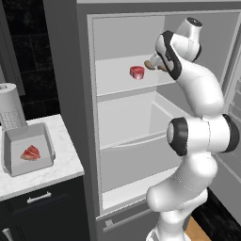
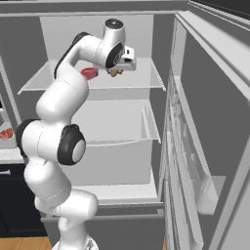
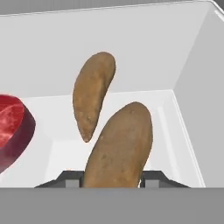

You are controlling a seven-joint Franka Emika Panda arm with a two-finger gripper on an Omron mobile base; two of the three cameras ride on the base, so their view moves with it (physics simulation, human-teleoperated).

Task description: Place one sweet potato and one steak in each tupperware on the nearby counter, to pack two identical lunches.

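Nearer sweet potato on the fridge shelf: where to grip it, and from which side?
Grip the nearer sweet potato across its thick middle, coming from the open front of the fridge shelf. Its long axis points straight away from the gripper, with one dark fingertip already on each side. That keeps clear of the steak beside it and the second sweet potato behind.

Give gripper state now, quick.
gripper: up at the top fridge shelf, jaws either side of the nearer sweet potato; cannot tell whether it is clamped.
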